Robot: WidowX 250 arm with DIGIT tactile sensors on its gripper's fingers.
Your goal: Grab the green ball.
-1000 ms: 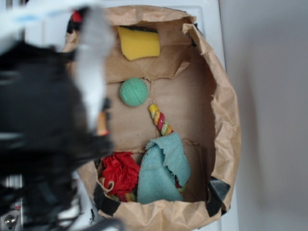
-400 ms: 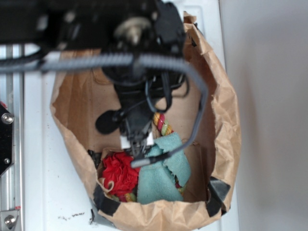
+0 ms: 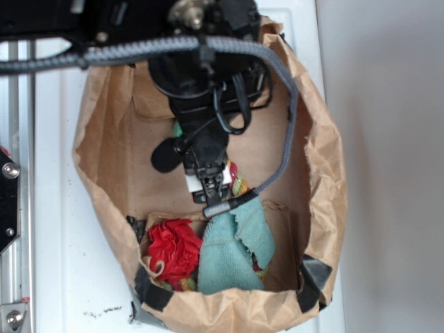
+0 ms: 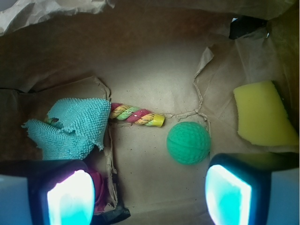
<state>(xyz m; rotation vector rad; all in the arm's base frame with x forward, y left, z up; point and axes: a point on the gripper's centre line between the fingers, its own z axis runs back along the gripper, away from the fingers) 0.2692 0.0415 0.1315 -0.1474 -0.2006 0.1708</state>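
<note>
I hold gripper [image 4: 150, 190] above green ball [image 4: 188, 142], fingers spread, nothing gripped; centring, descent and close remain.

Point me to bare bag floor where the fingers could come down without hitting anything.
From the wrist view, the widest bare patch is the brown floor of the paper bag beyond the twisted rope toy. A smaller strip lies between that toy and the open gripper. It is crowded around the green ball, yellow sponge and teal cloth.
</note>
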